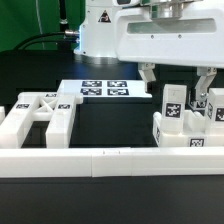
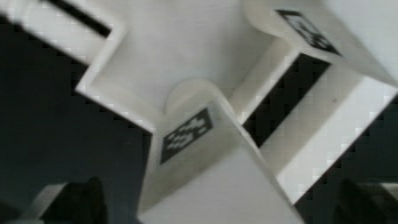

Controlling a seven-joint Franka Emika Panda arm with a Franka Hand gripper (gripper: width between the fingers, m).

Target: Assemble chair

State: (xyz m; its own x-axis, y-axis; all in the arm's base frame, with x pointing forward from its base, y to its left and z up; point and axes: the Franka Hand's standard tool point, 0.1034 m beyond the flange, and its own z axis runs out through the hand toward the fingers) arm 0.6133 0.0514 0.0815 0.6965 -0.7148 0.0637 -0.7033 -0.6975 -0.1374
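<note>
A group of white chair parts (image 1: 186,128) with black-and-white tags stands at the exterior view's right; one square-ended leg (image 1: 172,106) rises above the others. My gripper (image 1: 176,84) hangs just over this group, its fingers apart on either side of the leg's top. In the wrist view the tagged leg (image 2: 192,140) runs between the dark fingertips (image 2: 71,203), with a gap on each side, over a slotted frame (image 2: 311,85). The gripper (image 2: 217,205) is open and holds nothing. An X-braced frame (image 1: 40,114) lies at the exterior view's left.
The marker board (image 1: 105,89) lies flat at the back middle. A long low white border rail (image 1: 100,161) runs along the front edge. The black table shows between the left frame and the right group.
</note>
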